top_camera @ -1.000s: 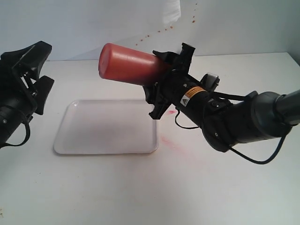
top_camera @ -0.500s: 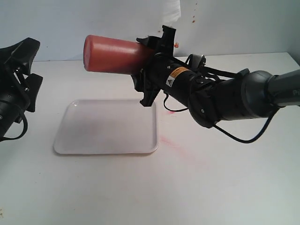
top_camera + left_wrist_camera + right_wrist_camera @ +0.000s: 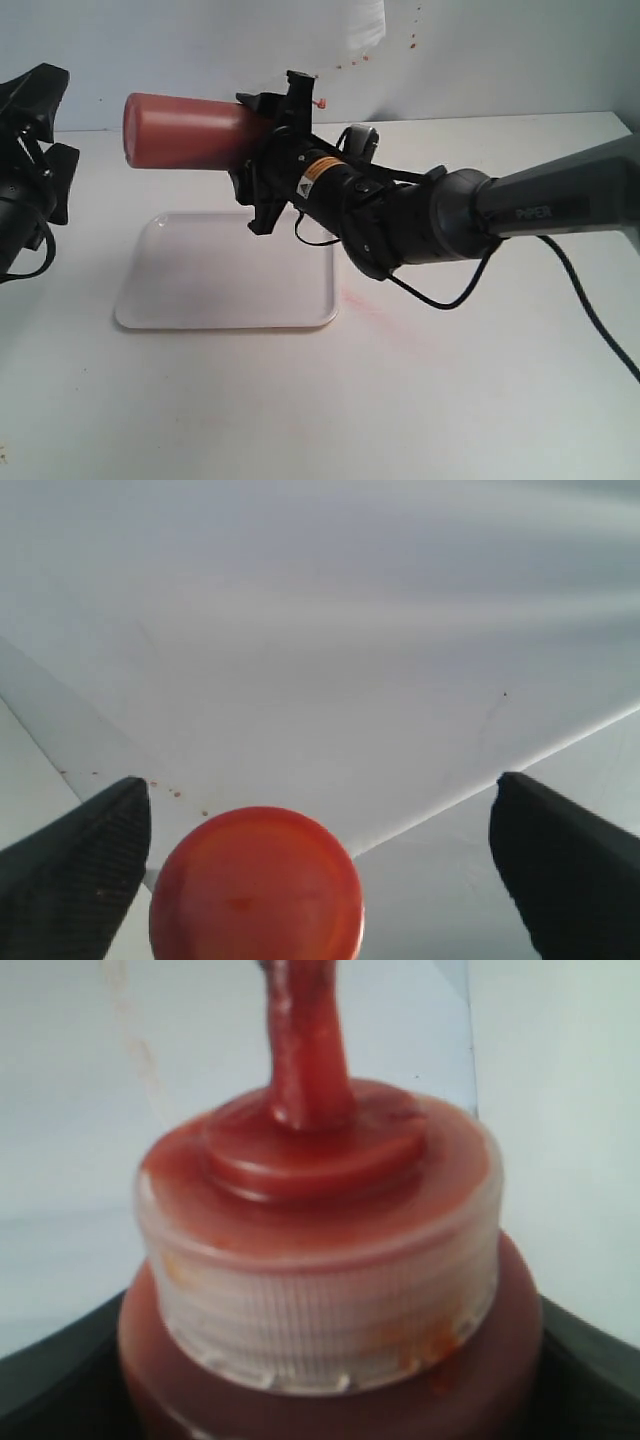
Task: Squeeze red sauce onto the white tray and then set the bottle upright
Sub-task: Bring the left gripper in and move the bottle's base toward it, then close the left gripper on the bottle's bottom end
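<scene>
At the left, your left tool (image 3: pixel 55 125) hangs above the table (image 3: pixel 450 400) with its jaws wide apart, and it holds nothing. In the left wrist view its fingers (image 3: pixel 80 855) stand on either side of the round base of the bottle (image 3: pixel 185 130) and do not touch it. The bottle lies level in the air, base to the left, higher than the white tray (image 3: pixel 200 300), which lies flat on the table. Your right tool (image 3: pixel 275 155) is clamped on the bottle near its cap (image 3: pixel 320 1260), which is smeared with red.
</scene>
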Tool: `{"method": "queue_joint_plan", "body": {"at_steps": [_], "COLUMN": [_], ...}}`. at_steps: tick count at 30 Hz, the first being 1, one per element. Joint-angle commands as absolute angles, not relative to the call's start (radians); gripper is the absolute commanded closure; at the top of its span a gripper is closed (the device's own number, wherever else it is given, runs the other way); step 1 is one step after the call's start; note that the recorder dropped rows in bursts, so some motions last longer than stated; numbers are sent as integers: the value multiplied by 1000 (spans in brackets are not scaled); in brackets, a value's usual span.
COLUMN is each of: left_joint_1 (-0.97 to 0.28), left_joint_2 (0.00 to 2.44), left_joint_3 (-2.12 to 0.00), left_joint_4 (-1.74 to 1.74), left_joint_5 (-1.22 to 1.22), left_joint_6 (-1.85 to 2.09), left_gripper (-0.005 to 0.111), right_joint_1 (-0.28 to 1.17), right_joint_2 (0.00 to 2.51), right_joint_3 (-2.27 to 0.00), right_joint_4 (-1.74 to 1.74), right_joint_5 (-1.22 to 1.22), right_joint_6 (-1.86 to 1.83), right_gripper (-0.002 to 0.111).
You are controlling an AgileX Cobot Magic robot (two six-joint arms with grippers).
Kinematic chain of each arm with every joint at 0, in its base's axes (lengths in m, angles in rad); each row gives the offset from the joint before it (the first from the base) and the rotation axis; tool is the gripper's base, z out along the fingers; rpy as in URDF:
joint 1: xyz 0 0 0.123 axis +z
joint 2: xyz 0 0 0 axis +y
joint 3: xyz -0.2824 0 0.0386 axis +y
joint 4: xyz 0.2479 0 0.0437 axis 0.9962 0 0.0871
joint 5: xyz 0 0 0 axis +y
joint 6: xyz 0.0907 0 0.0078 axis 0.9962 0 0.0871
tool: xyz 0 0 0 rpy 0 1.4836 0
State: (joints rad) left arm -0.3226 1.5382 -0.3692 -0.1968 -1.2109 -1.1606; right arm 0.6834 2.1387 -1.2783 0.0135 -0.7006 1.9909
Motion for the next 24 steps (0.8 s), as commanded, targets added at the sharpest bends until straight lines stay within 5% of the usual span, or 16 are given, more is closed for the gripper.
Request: {"method": "queue_joint_plan", "body": {"at_steps": [1,24], "left_joint_1": [-328,-328], "left_joint_2": [1541,1541], "left_joint_3": [-376,-378], "left_joint_4": [-207,-304], "left_joint_5": [-1221,-1194], "left_joint_6": [-1151,-1103], "left_gripper": [21,21], "right_joint_1": [700,758], "right_joint_2": [2172,2240], "right_joint_3": [-1380,-1515], "right_joint_4": [-16,-82], "right_joint_5": [-770,-694], "right_joint_6": [1989,1989], "right_gripper": [108,108]}}
